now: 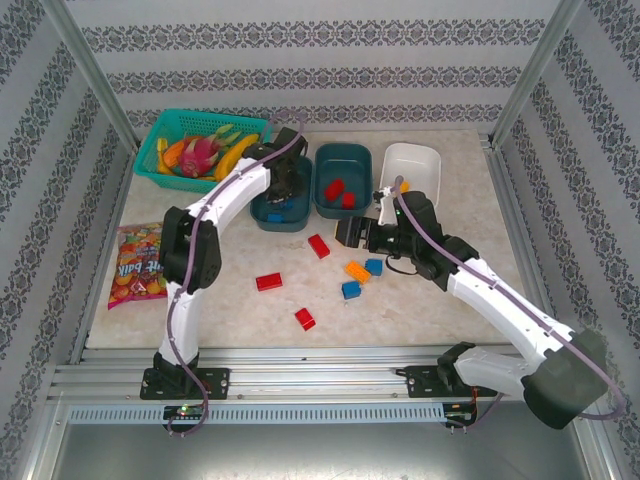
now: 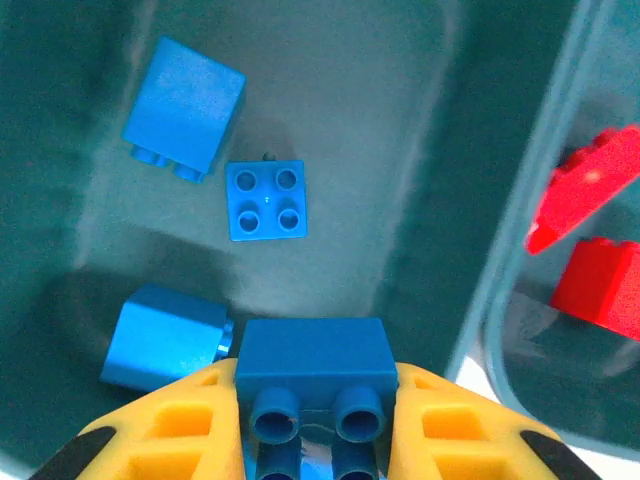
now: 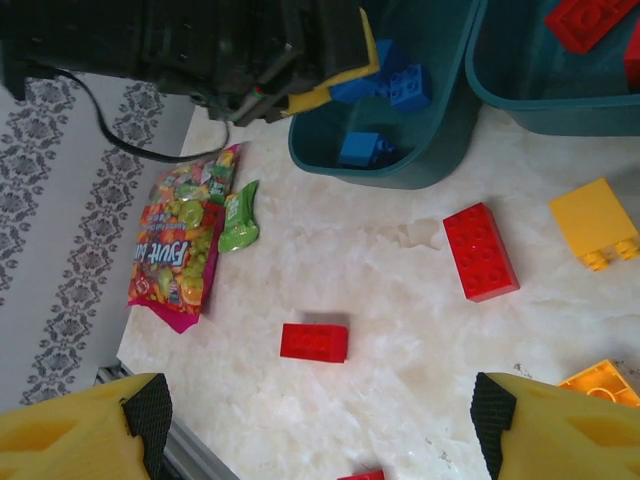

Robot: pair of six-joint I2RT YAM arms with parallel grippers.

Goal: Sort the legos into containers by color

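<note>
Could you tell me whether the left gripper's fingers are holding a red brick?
No, the brick between the fingers of the left gripper is blue.

Top camera looked down from behind both bases; left wrist camera hung close over the teal tub [image 2: 340, 90], also seen ahead of the right gripper [image 3: 320, 430].

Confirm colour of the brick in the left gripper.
Blue. The brick in the left gripper shows best in left wrist view.
</note>
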